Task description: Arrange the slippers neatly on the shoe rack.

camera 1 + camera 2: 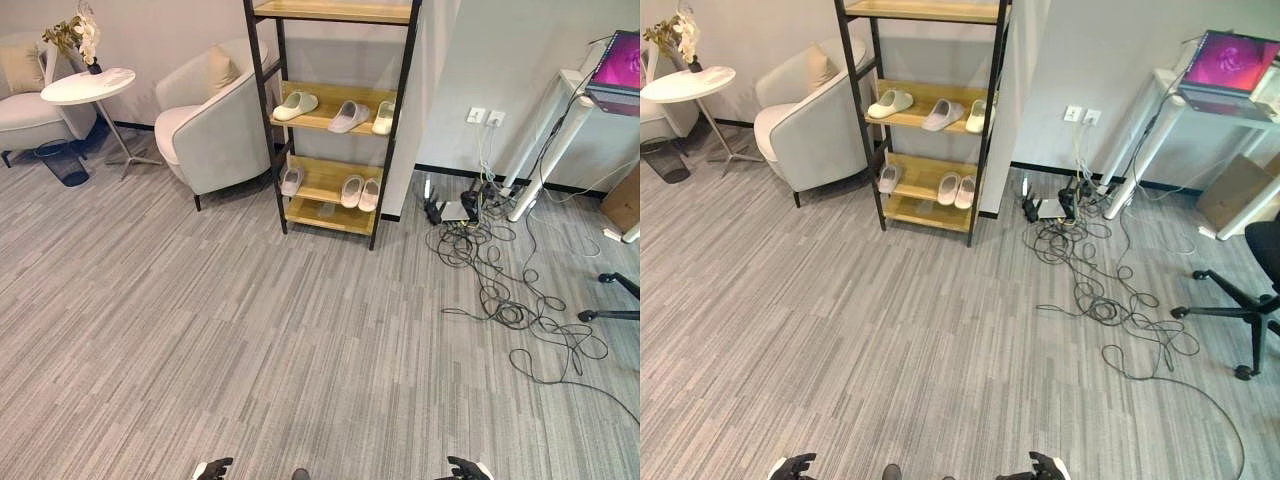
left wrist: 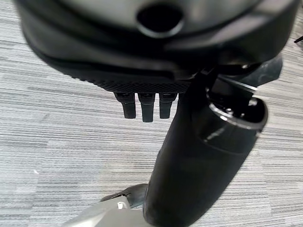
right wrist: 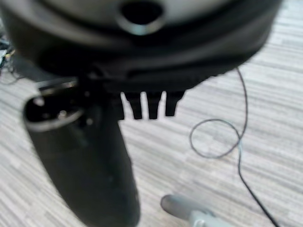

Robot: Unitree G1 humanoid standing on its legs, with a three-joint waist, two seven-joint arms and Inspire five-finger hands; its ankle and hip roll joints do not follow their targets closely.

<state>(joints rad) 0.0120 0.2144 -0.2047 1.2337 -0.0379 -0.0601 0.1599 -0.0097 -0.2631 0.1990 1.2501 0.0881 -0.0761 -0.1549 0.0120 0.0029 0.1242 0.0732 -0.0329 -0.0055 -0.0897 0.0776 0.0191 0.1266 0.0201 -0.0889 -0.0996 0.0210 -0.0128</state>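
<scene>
Already the slippers (image 1: pixel 349 116) sit mostly out of pairs on the shoe rack (image 1: pixel 330 110), while left robot hand (image 2: pixel 147 106) and right robot hand (image 3: pixel 149 106) hang empty, fingers straight, well short of it.

Six slippers sit on one shoe rack (image 1: pixel 266 110): three on the middle shelf, a greenish one (image 1: pixel 295 105), a grey one (image 1: pixel 348 117) and a pale one (image 1: pixel 383 117); three on the shelf below, a grey one (image 1: pixel 291 181) and a pale pair (image 1: pixel 360 192). Two armchairs (image 1: pixel 210 125), one round side table (image 1: pixel 88 86), one laptop (image 1: pixel 617 62), one office chair (image 1: pixel 1252 290).
</scene>
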